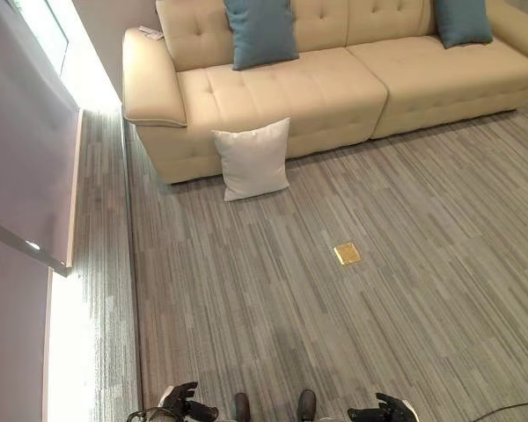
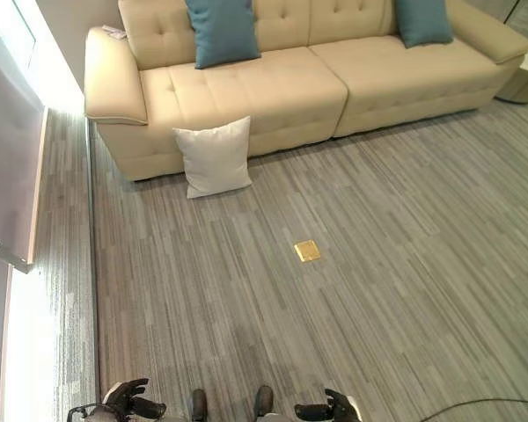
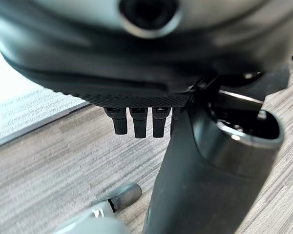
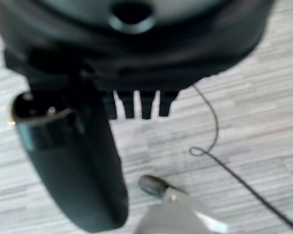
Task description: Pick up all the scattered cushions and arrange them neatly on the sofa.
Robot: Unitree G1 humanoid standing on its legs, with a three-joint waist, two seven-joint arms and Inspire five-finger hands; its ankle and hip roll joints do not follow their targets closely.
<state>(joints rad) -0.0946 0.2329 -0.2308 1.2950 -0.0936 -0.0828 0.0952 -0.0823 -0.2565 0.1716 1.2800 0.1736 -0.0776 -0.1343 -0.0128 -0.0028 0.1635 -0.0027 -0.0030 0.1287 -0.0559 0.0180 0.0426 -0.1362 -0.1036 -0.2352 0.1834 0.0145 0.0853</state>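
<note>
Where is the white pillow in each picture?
Left eye view: white cushion on the floor, upper middle, leaning against the sofa front.
Right eye view: same cushion, a bit further left.
Wrist views: carpet past each hand, no cushion.
Shared landmark: the gold floor plate, lower right of the cushion.

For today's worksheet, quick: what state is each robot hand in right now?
Left robot hand: open, fingers relaxed, holding nothing.
Right robot hand: open, fingers relaxed, holding nothing.
</note>
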